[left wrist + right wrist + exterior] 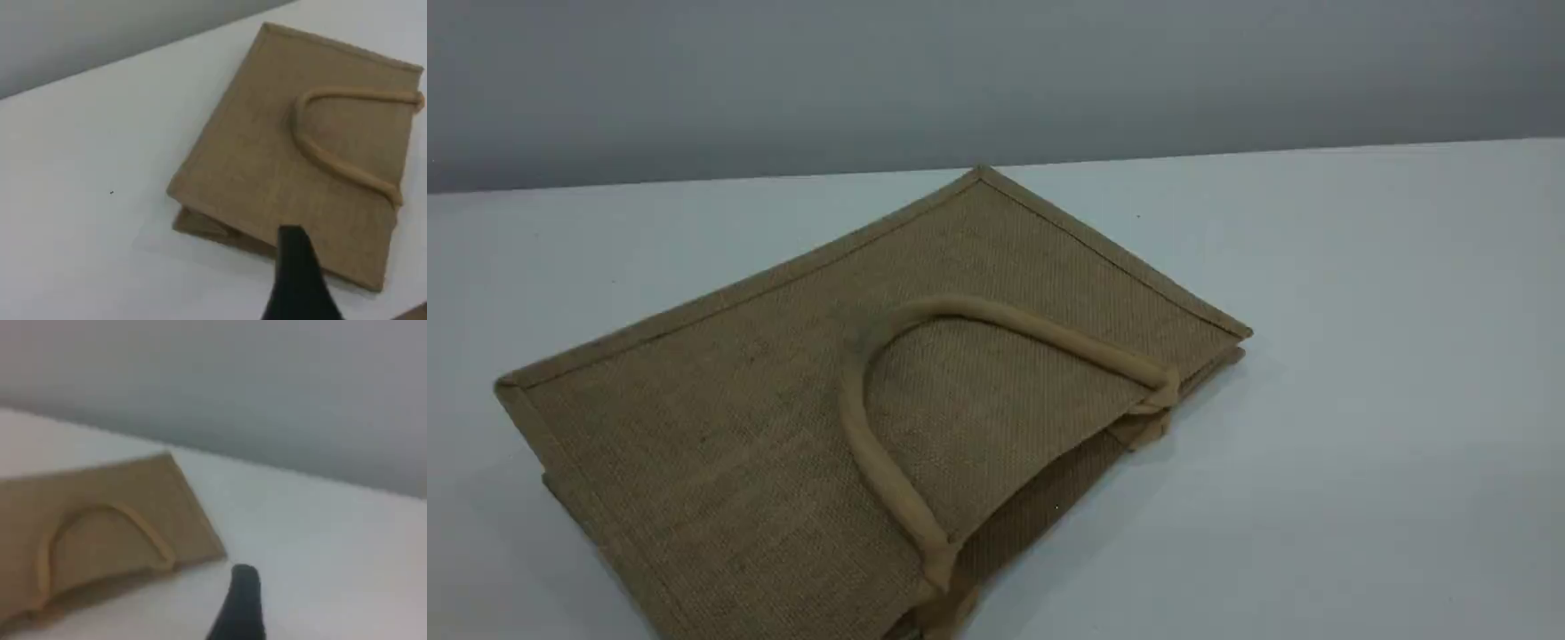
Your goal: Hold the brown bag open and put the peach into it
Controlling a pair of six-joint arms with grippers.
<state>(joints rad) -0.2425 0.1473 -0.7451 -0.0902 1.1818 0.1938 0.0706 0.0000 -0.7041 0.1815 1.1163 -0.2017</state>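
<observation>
Nearest the camera, the brown bag (pixel 765 400) lies flat on the white table (pixel 1360 400), its near corners running off the bottom edge of the scene view. Its open mouth faces near-right, where the lower layers of fabric show beneath the upper panel. One beige loop handle (pixel 871 444) rests folded back on the upper panel, arching toward the far-left; the second handle is mostly hidden beneath. The far corner of the bag points toward the grey wall (pixel 996 80). Neither arm appears in the scene view. Each wrist view shows a single dark fingertip, left gripper (pixel 297 280) and right gripper (pixel 240 603), held above the table clear of the bag, jaws apart and empty. No view shows the peach.
</observation>
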